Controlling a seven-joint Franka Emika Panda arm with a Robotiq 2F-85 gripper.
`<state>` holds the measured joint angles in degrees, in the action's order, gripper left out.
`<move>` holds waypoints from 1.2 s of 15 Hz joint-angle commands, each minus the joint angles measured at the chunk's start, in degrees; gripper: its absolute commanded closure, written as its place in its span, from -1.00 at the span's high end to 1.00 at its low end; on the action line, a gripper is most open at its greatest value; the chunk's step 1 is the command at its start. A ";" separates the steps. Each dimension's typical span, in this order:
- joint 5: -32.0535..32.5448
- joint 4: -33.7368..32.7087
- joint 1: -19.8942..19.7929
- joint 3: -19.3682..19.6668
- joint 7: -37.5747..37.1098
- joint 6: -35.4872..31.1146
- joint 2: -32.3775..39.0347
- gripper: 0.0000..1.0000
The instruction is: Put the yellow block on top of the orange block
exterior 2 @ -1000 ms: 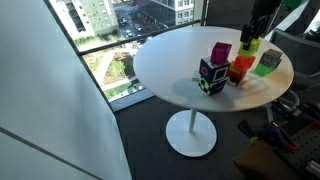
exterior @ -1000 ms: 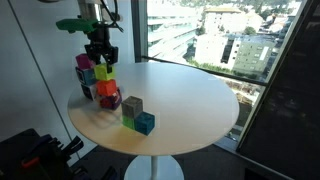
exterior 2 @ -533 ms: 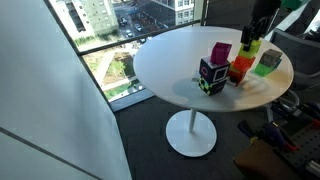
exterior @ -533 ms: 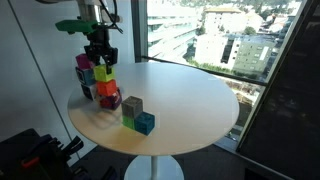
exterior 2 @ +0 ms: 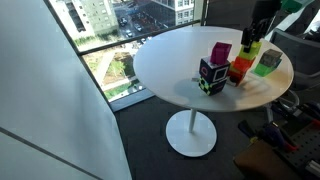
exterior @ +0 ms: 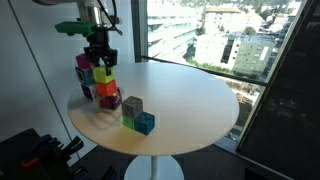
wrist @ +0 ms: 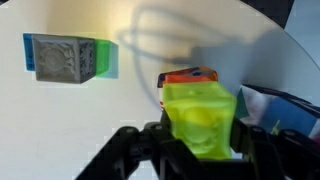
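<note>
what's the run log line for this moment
phase: place | gripper: shut on yellow block | yellow block: on top of orange block | release: not yet done

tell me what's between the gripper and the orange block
Only the yellow block, held in the gripper right above the orange block, as the wrist view shows.

**High-Rise Room, Round White Table by the Glass**

A round white table (exterior: 200, 105) stands on a single pedestal with a disc foot (exterior 2: 190, 137), on dark grey floor (exterior 2: 140, 150). Behind the table, tall windows (exterior: 210, 35) look down on sunlit city buildings (exterior: 225, 45), and daylight falls across the tabletop. A dark window post (exterior: 285, 90) rises beside the table. A pale, plain wall panel (exterior 2: 45, 120) stands apart from the table. Low beside the table sits what may be dark equipment (exterior: 30, 155), too dim to identify.
</note>
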<state>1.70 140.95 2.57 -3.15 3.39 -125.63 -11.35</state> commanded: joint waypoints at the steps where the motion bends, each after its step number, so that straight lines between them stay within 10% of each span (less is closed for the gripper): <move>1: 0.26 0.71 0.20 -0.12 -1.50 -1.04 -0.72 -0.50; 4: 0.31 0.86 0.20 -0.11 -1.41 -1.27 -0.74 0.44; 8: 0.17 0.82 0.22 -0.07 -1.25 -1.43 -0.88 1.00; 18: -2.01 -1.39 0.62 0.45 0.67 -0.24 -1.62 1.00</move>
<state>1.67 140.65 2.57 -3.15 3.39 -126.56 -11.96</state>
